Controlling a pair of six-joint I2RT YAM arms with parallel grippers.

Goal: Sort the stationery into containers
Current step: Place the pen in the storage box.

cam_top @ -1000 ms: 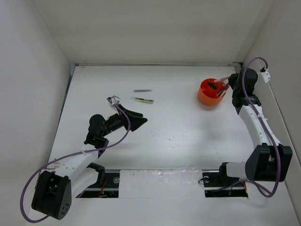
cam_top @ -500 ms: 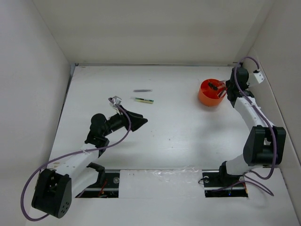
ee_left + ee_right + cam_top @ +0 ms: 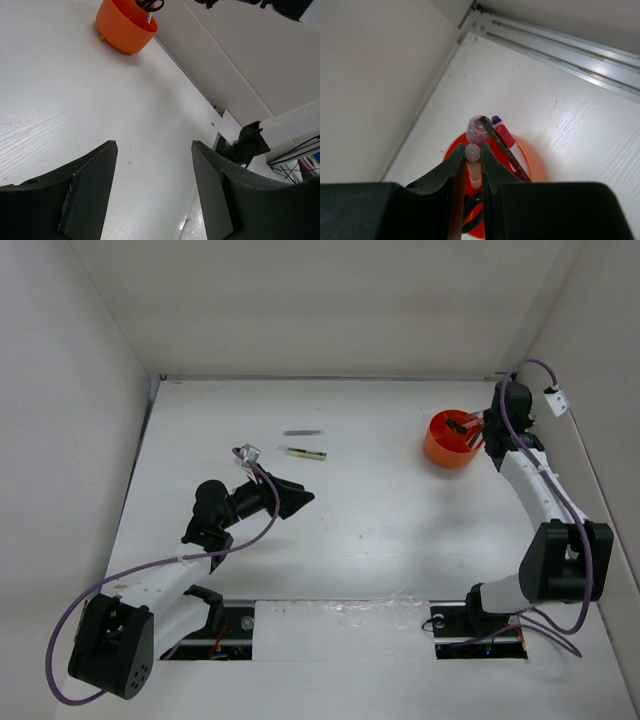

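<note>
The orange organiser (image 3: 448, 443) stands at the back right, with black-handled scissors (image 3: 461, 424) in it. My right gripper (image 3: 472, 150) slants in over it from the right, shut on a pale pink pen (image 3: 474, 167) that points down into the organiser (image 3: 536, 159). A red pen with a purple tip (image 3: 507, 139) and a clear-capped pen (image 3: 478, 128) stand inside. A green-yellow marker (image 3: 304, 453) and a short dark grey stick (image 3: 300, 432) lie at mid table. My left gripper (image 3: 300, 498) hovers just below the marker, open, with nothing between its fingers (image 3: 87, 192).
White walls close in the table on three sides, and the right wall runs close behind the organiser. A metal rail (image 3: 555, 45) lines the far edge. Purple cables trail along both arms. The left wrist view shows the organiser (image 3: 124, 30) far off.
The right arm has swung in a little, bringing its wrist closer to the organiser with the pink pen still held. The left arm has hardly moved.
</note>
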